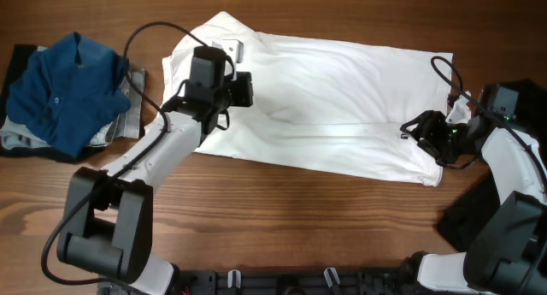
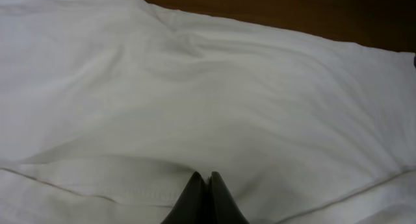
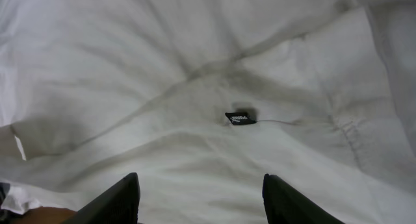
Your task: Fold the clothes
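White shirt (image 1: 342, 98) lies flat across the middle of the wooden table (image 1: 299, 218), collar end to my left and hem to my right, with soft ripples running along its body.

My left gripper (image 2: 208, 180) is raised over the cloth just inside the collar end. It is clenched tight, the two tips pressed together above a low ridge of fabric. Whether a pinch of shirt is actually caught between them, I cannot tell from here.

My right gripper (image 3: 200, 182) is released, jaws standing apart, hovering over the hem corner. The small dark label (image 3: 241, 117) sits just ahead of it, between the fingers' line of approach.

As I judge it, this is the grab before a fold, and both ends need a hold. The right side should come down with one finger under the hem edge and close on a single layer near that label, not on a bunched handful. The left pinch needs checking with a gentle lift: if the cloth does not rise with the tips, I should open and take a deeper bite. Then both ends should rise together so the body stays taut.

Off to the far left, well apart, a blue shirt (image 1: 73, 85) is heaped on other garments.
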Controlling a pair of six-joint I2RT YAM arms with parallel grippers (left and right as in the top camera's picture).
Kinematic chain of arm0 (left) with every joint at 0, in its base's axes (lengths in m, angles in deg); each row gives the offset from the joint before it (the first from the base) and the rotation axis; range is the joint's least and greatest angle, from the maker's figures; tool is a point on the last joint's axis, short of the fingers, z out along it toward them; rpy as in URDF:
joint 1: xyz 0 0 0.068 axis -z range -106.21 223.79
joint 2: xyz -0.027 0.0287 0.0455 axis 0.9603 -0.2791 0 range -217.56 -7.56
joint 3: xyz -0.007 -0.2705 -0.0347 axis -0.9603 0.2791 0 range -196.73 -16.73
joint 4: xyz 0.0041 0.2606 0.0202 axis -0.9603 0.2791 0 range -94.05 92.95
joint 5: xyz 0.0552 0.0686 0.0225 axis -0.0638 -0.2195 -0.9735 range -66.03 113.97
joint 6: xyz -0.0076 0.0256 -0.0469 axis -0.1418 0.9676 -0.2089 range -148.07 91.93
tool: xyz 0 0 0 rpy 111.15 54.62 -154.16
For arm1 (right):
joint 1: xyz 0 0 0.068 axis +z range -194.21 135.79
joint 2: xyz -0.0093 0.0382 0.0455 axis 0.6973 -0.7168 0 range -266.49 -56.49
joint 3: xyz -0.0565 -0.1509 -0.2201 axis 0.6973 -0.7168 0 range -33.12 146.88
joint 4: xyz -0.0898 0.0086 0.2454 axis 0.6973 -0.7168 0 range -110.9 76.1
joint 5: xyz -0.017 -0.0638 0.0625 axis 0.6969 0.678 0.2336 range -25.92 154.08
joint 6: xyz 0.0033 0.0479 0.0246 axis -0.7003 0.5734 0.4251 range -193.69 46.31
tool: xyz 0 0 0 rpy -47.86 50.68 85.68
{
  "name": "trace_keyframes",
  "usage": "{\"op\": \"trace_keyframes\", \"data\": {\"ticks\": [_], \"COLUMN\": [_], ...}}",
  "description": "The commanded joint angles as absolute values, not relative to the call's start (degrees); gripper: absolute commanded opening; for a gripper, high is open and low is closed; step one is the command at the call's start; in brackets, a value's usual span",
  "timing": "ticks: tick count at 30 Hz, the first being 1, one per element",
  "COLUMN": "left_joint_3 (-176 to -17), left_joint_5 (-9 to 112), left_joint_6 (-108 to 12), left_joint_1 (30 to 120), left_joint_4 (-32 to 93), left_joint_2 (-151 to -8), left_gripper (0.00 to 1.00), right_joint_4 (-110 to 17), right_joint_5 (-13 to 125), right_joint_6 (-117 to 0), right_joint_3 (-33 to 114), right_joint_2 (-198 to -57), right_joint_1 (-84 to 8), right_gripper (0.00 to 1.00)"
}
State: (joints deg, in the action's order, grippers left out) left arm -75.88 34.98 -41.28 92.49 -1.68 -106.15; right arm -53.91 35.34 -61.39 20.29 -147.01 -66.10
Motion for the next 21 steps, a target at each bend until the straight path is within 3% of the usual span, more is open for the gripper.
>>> {"op": "trace_keyframes", "data": {"ticks": [1,2,4,5,6,8,15,18,21], "left_joint_3": [-76.5,-76.5,-76.5,-76.5,-76.5,-76.5,-76.5,-76.5,-76.5], "left_joint_5": [36.0,35.8,34.6,33.6,32.5,30.4,28.1,28.5,32.5], "left_joint_6": [-42.0,-42.0,-42.0,-42.0,-42.0,-42.0,-42.0,-42.0,-41.7], "left_joint_1": [96.3,96.9,98.0,98.3,98.3,98.0,92.1,88.5,86.3], "left_joint_4": [-1.8,-1.8,-1.1,-0.3,0.4,1.4,2.0,3.6,6.3], "left_joint_2": [-108.2,-108.7,-109.6,-109.7,-109.7,-109.1,-105.8,-106.6,-108.9], "left_gripper": [0.04,0.06,0.22,0.34,0.36,0.49,0.55,0.46,0.46], "right_joint_4": [-53.8,-53.8,-53.8,-53.8,-53.8,-53.8,-53.8,-53.8,-53.7], "right_joint_5": [34.4,34.4,34.4,34.4,34.4,34.4,34.4,34.4,34.4], "right_joint_6": [-61.5,-61.5,-61.5,-61.5,-61.5,-61.5,-61.5,-61.5,-61.5], "right_joint_3": [21.1,21.1,21.1,21.1,21.1,21.1,21.1,21.1,21.1], "right_joint_2": [-145.9,-145.9,-145.9,-145.9,-145.9,-145.9,-145.9,-145.9,-145.9], "right_joint_1": [-65.8,-65.8,-65.8,-65.8,-65.8,-65.8,-65.8,-65.8,-65.8], "right_gripper": [0.61,0.61,0.61,0.61,0.61,0.61,0.61,0.61,0.61]}}
